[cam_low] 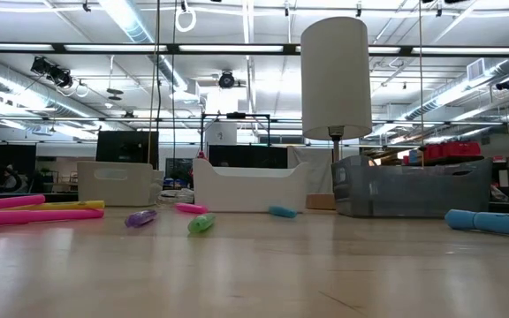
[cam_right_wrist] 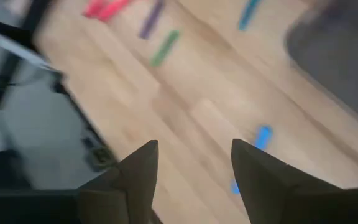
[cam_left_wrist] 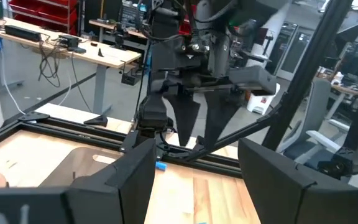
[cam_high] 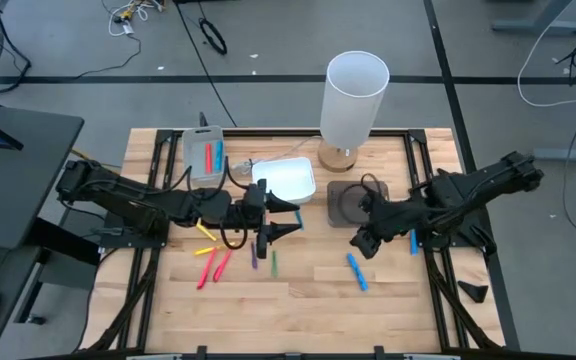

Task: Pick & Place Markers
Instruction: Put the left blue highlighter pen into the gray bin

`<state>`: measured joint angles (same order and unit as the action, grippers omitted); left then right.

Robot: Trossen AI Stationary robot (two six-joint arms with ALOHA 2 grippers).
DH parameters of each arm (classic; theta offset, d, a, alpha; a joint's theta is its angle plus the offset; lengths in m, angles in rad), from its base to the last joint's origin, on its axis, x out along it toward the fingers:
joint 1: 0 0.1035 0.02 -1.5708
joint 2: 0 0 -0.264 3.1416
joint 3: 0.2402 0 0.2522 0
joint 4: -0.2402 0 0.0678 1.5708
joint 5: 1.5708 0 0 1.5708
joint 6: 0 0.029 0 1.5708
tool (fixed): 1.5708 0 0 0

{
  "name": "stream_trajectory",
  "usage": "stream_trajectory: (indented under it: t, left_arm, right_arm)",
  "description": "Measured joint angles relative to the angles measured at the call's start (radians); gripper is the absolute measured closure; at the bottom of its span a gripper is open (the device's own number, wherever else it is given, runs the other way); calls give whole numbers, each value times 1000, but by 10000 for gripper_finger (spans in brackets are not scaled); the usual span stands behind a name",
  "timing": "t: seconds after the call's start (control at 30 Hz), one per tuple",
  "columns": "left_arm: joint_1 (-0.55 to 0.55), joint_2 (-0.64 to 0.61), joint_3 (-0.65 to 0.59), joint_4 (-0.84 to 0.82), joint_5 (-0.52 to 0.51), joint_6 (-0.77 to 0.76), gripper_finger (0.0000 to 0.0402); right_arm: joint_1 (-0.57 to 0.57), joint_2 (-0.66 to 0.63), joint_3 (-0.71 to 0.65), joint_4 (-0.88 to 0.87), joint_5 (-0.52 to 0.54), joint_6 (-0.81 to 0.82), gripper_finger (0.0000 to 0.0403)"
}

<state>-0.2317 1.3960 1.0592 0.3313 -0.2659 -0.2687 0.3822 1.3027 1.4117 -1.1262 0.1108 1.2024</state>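
Note:
Loose markers lie flat on the wooden table: yellow (cam_high: 205,232), two red/pink (cam_high: 214,266), purple (cam_high: 254,253), green (cam_high: 274,262), and blue ones (cam_high: 356,272) (cam_high: 413,240). A red and a blue marker lie in the grey tray (cam_high: 205,155). My left gripper (cam_high: 293,218) hovers level above the table's middle, open, with nothing between its fingers (cam_left_wrist: 197,180). My right gripper (cam_high: 361,243) tips down over the table right of centre, open and empty (cam_right_wrist: 194,165). The blue marker (cam_right_wrist: 260,138) lies just beyond its fingers. In the low view no gripper shows.
A white tray (cam_high: 286,180) and a dark tray (cam_high: 353,200) stand behind the grippers. A lamp with a white shade (cam_high: 353,95) stands at the far edge. A black frame (cam_high: 428,170) runs along the table's sides. Bare wood lies toward the near edge (cam_high: 298,310).

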Motion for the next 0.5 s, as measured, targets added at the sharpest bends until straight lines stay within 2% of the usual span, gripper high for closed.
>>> stream_trajectory:
  t: [0.27, 0.33, 0.5]
  left_arm:
    - [0, 0, 0, -7, 35, -8, 168]
    - [0, 0, -1, -9, 49, -9, 168]
    - [-1, -1, -1, -26, 63, -24, 168]
  right_arm:
    - [23, 246, 352, -429, 3, 78, 199]
    - [31, 277, 397, -441, 1, 103, 199]
    - [48, 288, 406, -446, -32, 221, 199]
